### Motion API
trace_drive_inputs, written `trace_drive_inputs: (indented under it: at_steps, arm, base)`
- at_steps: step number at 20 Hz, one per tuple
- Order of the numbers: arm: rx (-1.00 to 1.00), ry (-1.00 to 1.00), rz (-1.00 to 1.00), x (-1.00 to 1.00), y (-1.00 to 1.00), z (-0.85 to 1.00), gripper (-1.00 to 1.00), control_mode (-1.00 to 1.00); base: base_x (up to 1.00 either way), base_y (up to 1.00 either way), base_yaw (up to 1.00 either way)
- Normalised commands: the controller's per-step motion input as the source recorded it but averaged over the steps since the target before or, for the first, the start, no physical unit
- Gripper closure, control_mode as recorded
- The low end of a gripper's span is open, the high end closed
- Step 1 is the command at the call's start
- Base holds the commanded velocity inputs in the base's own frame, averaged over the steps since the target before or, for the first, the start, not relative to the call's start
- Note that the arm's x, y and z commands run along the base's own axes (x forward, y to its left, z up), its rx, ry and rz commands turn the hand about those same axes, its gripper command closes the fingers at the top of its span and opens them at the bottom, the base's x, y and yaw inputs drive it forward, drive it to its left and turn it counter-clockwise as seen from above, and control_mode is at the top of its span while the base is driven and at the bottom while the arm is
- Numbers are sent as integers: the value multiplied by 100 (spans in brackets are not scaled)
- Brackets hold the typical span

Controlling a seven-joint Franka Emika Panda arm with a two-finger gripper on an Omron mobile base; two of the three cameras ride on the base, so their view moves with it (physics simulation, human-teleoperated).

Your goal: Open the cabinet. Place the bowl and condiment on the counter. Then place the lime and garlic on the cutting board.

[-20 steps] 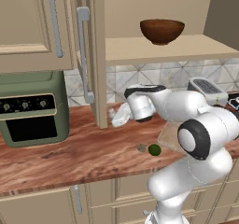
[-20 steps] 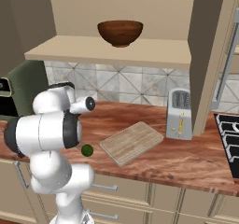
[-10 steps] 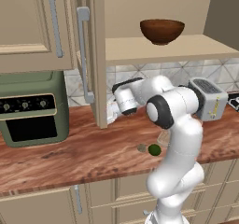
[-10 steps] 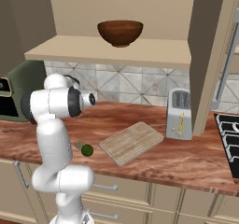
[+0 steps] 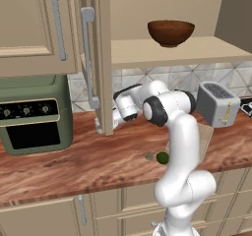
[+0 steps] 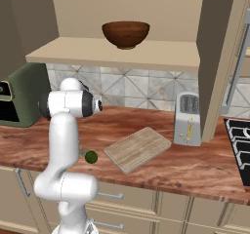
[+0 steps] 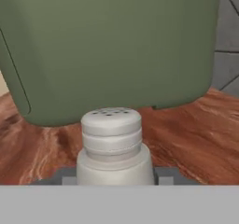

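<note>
The hand [image 7: 114,180] grips a pale shaker [image 7: 113,146] between its fingers; straight ahead the green oven [image 7: 112,50] blocks the way, above the counter [image 7: 186,134].

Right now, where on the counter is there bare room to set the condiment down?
Bare counter lies between the green oven and the open cabinet door, and in front of both. More bare wood lies right of the cutting board, before the toaster. It is crowded by the lime and garlic at the board's left corner.
</note>
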Motion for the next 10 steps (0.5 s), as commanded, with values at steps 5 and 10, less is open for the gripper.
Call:
trace_drive_inputs:
  at_steps: [5,10]
  arm:
    - [20,21,0,37,0,-43,100,-100]
    - [4,3,0,22,7,-41,100,-100]
  base:
    - [0,0,0]
    - [0,0,0]
